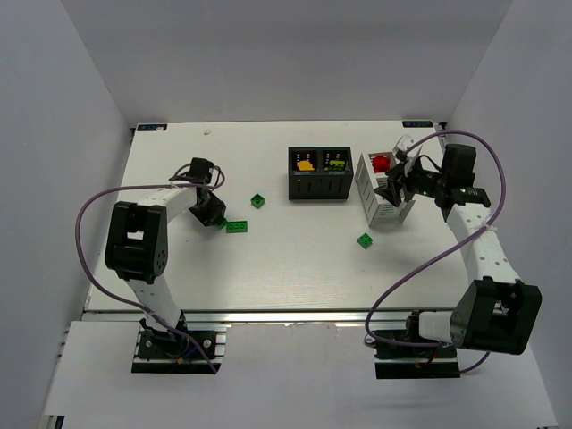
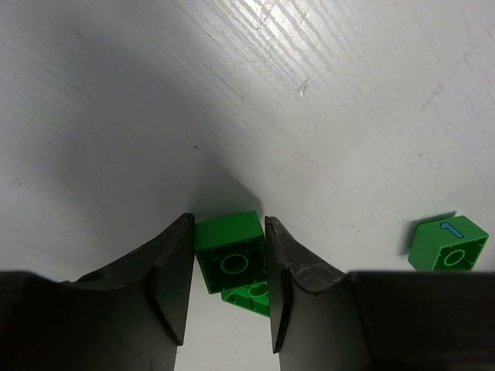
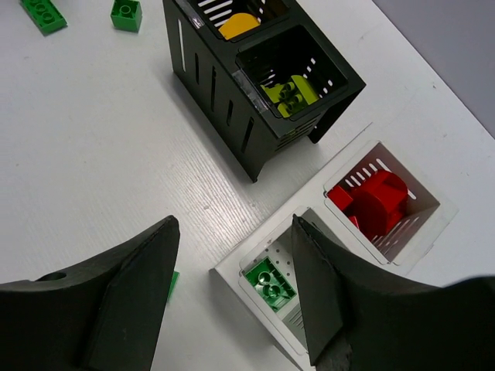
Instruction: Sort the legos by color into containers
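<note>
My left gripper (image 1: 214, 217) (image 2: 228, 220) is shut on a dark green brick (image 2: 230, 251) low over the table, hollow underside toward the camera. A second green piece (image 2: 251, 297) lies just behind it. A flat green brick (image 1: 237, 227) lies beside that gripper. My right gripper (image 1: 393, 192) (image 3: 234, 224) is open and empty above the white basket (image 1: 368, 179) (image 3: 317, 205). The basket's near compartment holds a green brick (image 3: 271, 282) and its far one red bricks (image 3: 375, 202). The black box (image 1: 317, 188) (image 3: 216, 85) holds yellow-orange pieces (image 3: 238, 25) and lime pieces (image 3: 288, 94).
Loose green bricks lie on the white table: one (image 1: 258, 200) (image 2: 448, 243) left of the black box, one (image 1: 365, 239) in front of the basket. White walls enclose the table on three sides. Purple cables loop from both arms.
</note>
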Tool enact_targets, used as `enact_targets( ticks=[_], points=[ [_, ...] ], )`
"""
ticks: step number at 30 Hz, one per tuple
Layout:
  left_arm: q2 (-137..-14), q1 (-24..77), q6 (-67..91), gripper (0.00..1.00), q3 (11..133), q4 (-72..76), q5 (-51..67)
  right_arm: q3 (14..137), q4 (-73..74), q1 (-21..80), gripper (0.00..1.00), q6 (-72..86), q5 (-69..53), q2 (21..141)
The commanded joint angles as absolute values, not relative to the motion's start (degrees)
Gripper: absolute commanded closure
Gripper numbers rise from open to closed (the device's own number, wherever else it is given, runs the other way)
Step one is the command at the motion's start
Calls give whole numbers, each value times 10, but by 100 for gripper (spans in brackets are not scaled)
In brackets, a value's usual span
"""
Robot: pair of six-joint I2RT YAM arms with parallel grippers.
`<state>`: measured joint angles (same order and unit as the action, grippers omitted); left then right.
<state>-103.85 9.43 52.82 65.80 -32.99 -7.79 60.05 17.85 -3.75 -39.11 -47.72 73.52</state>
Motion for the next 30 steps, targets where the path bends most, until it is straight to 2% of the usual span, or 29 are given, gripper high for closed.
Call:
enact_targets(
  ticks=[1,2,5,9,11,13,17,18,20,22,27,30],
  points=[
    [-1032,91,519,70,673,-343,-66,599,156,-40,35,-381,-497,721],
    [-1027,91,517,78,674,-344,-64,599,156,-40,35,-381,-497,721],
    [-1005,92,499,92,680,-348,-51,603,156,-40,35,-368,-498,721],
    [-976,112,466,97,722,-353,-13,601,132,-40,36,-322,-494,717],
    [-960,133,447,98,736,-329,45,594,112,-40,37,-276,-485,708],
    [-953,164,441,99,751,-279,98,585,61,-40,42,-237,-454,693],
    [-970,228,445,100,787,-181,170,561,-27,-47,67,-145,-386,665],
    [-980,253,446,100,796,-145,182,553,-40,-50,84,-120,-365,656],
    [-1003,275,447,100,830,-108,207,553,-61,-52,100,-92,-326,650],
    [-1046,303,446,100,875,-64,235,561,-57,-57,100,-71,-284,648],
    [-1134,356,432,99,979,33,272,575,-35,-76,100,-58,-301,649],
    [-1197,377,421,99,1062,42,280,571,-41,-92,100,-44,-317,643]
  ],
)
